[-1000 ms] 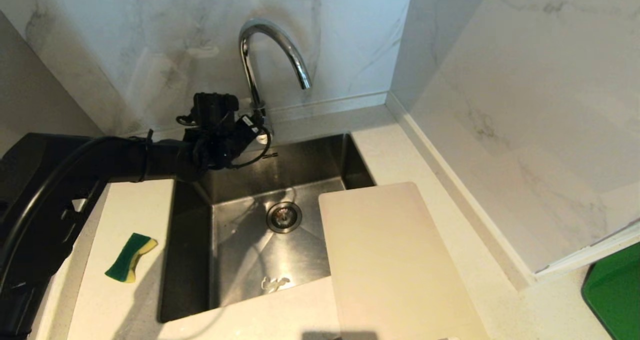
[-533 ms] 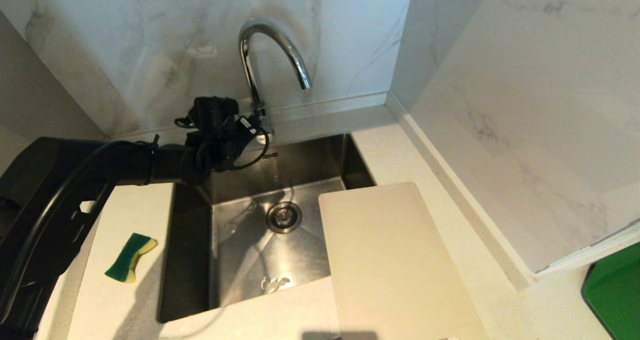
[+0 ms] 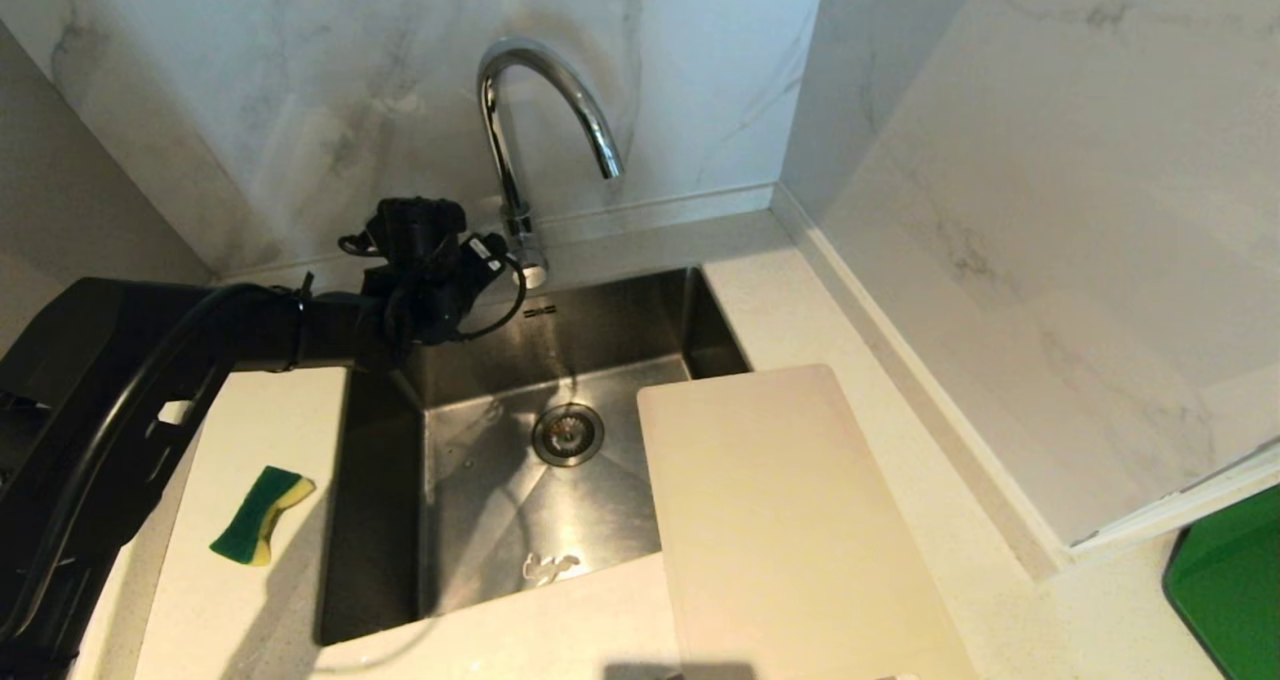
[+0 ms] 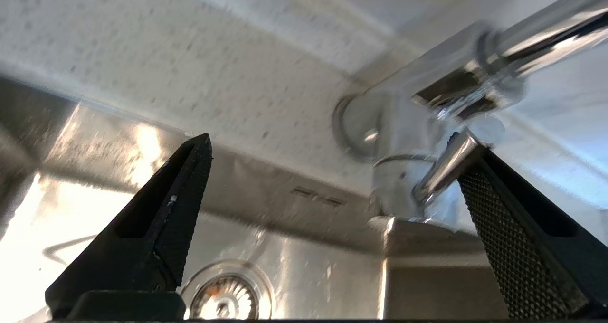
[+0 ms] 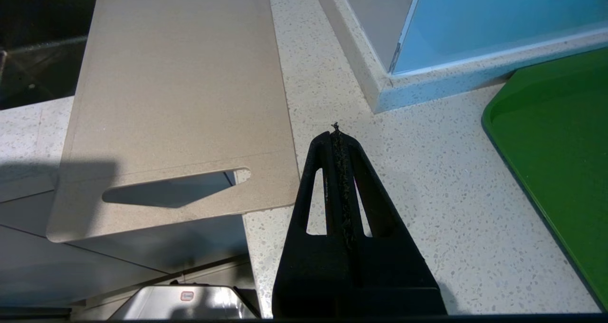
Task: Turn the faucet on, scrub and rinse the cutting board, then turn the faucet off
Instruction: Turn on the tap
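The chrome gooseneck faucet [image 3: 545, 85] rises behind the sink. My left gripper [image 3: 492, 256] hovers just left of the faucet's base. In the left wrist view the left gripper [image 4: 337, 137] is open wide, and the thin lever [image 4: 446, 168] lies against the tip of one finger [image 4: 513, 218]. The other finger [image 4: 175, 204] hangs over the basin. The cream cutting board [image 3: 790, 520] lies flat to the right of the sink, overlapping the basin's right side. My right gripper [image 5: 336, 130] is shut and empty above the counter, beside the cutting board [image 5: 180, 90] near its slot handle [image 5: 171, 190].
A green-and-yellow sponge [image 3: 260, 515] lies on the counter left of the steel sink [image 3: 390, 520], whose drain [image 3: 568, 433] is uncovered. A green tray [image 3: 1230, 590] sits at the far right. Marble walls close in behind and to the right.
My left gripper has shifted a little to the left, so the faucet's base now shows beside it. The cutting board and sponge have not moved.
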Controlling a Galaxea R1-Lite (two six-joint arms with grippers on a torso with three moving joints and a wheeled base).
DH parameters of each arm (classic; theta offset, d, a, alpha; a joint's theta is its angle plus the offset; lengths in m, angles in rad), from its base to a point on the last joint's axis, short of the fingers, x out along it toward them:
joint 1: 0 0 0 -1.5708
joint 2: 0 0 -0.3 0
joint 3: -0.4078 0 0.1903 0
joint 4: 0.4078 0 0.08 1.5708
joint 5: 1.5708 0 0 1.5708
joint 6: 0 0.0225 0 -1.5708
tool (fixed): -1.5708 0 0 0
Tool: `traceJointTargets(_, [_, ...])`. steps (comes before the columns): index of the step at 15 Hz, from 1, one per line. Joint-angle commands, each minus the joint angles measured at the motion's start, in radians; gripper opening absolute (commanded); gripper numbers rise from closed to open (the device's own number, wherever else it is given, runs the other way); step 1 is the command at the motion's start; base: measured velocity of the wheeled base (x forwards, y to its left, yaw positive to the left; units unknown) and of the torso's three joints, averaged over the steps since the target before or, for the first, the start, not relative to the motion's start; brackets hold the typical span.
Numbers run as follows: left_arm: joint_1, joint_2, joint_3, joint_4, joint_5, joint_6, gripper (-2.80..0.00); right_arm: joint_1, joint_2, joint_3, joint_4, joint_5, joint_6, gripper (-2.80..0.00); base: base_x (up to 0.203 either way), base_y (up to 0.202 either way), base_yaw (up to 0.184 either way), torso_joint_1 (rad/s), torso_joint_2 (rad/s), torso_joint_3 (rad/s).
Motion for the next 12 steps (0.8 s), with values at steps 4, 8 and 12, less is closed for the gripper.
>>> traceJointTargets(4, [0.002, 0.002, 0.003, 0.015, -0.001, -0.008, 0.00, 0.000, 0.000, 0.000, 0.000, 0.000, 0.000, -2.80, 0.000, 0.000, 0.000, 0.000, 0.00, 0.000])
traceJointTargets(8, [-0.001, -0.004, 0.003, 0.076, -0.006, -0.027, 0.00, 0.000, 0.000, 0.000, 0.000, 0.000, 0.000, -2.80, 0.000, 0.000, 0.000, 0.000, 0.00, 0.000])
traceJointTargets(12, [-0.001, -0.013, 0.003, 0.164, -0.031, -0.094, 0.00, 0.000, 0.000, 0.000, 0.000, 0.000, 0.000, -2.80, 0.000, 0.000, 0.000, 0.000, 0.00, 0.000])
